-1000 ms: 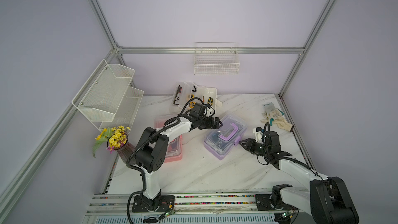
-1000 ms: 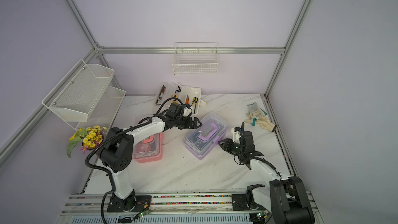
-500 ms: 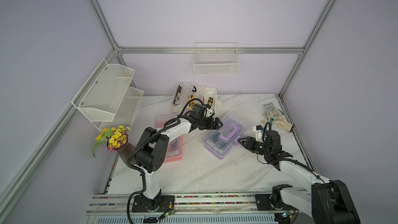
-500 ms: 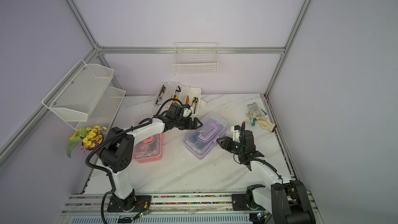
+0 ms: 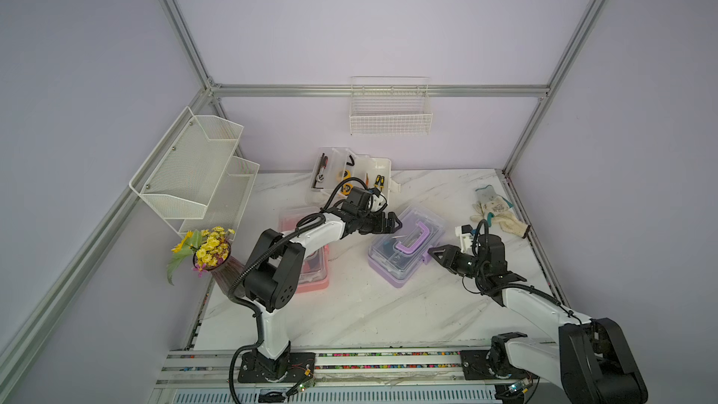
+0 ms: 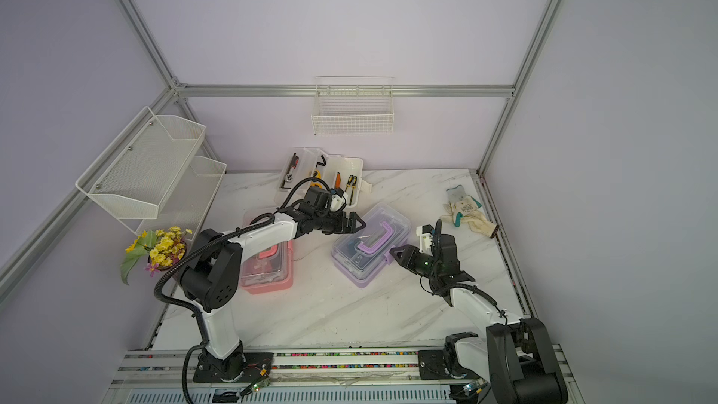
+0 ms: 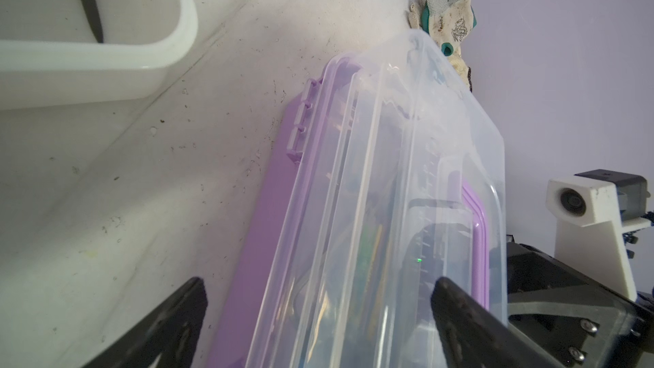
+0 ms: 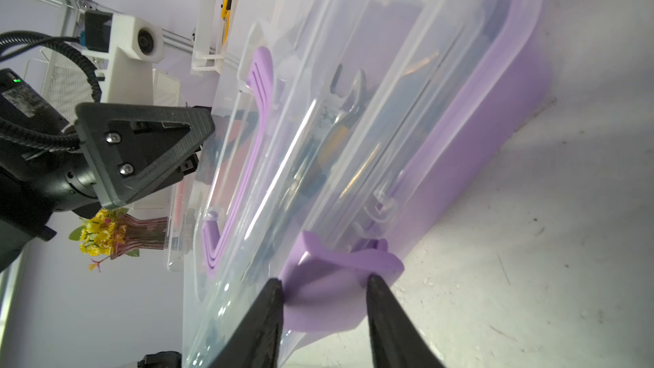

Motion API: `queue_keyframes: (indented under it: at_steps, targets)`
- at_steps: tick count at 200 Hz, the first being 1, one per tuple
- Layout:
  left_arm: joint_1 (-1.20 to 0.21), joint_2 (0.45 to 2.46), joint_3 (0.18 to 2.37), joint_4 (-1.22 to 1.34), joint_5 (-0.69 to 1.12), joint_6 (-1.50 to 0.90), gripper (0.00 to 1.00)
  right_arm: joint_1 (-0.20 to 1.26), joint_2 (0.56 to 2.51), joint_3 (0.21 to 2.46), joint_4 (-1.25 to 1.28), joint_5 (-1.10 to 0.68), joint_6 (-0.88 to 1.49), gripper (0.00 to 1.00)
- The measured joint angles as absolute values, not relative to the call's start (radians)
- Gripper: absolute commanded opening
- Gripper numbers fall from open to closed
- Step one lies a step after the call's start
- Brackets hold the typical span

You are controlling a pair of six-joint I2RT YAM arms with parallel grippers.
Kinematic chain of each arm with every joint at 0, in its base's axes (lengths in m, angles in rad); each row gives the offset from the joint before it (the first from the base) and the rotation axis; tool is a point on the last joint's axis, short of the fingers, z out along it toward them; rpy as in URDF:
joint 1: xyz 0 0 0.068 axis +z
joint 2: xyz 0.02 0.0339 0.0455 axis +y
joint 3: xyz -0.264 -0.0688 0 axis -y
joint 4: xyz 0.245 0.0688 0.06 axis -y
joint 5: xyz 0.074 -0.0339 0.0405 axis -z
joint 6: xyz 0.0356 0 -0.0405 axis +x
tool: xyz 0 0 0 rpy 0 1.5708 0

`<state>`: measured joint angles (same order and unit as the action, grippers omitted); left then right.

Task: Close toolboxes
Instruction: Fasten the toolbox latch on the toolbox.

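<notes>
The purple toolbox (image 5: 406, 250) (image 6: 369, 246) lies mid-table with its clear lid down and its purple latch (image 8: 329, 292) sticking out at the near end. My right gripper (image 5: 433, 252) (image 8: 325, 281) is closing on that latch, one finger on each side of it. At the box's far end my left gripper (image 5: 396, 223) (image 7: 318, 283) stands wide open, straddling the lid (image 7: 389, 171) without gripping it. The pink toolbox (image 5: 314, 285) (image 6: 268, 266), lid down, sits partly under the left arm. By the back wall the white toolbox (image 5: 349, 176) (image 6: 322, 172) stands open, with tools showing inside.
A pair of work gloves (image 5: 497, 211) lies at the back right of the table. A vase of yellow flowers (image 5: 209, 254) stands at the left edge beneath a white mesh shelf (image 5: 194, 172). A wire basket (image 5: 390, 114) hangs on the back wall.
My right gripper has edged in toward the purple latch; its jaws widened a little and are now narrowing onto it. The left arm has stayed where it was.
</notes>
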<state>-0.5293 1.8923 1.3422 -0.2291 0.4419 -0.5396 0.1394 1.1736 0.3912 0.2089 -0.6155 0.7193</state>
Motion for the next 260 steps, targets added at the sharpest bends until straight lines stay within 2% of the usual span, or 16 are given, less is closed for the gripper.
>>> queue_keyframes:
  at_steps: [131,209,260]
  targets:
    - [-0.527,1.892,1.324,-0.2,0.455,-0.558,0.99,0.149,1.271,0.373,0.31,-0.601,0.762,0.4]
    - [-0.524,1.892,1.26,-0.108,0.541,-0.595,0.9,0.154,1.316,0.314,0.487,-0.61,0.813,0.44]
    - [-0.523,1.886,1.235,-0.066,0.561,-0.631,0.88,0.172,1.354,0.289,0.598,-0.598,0.872,0.43]
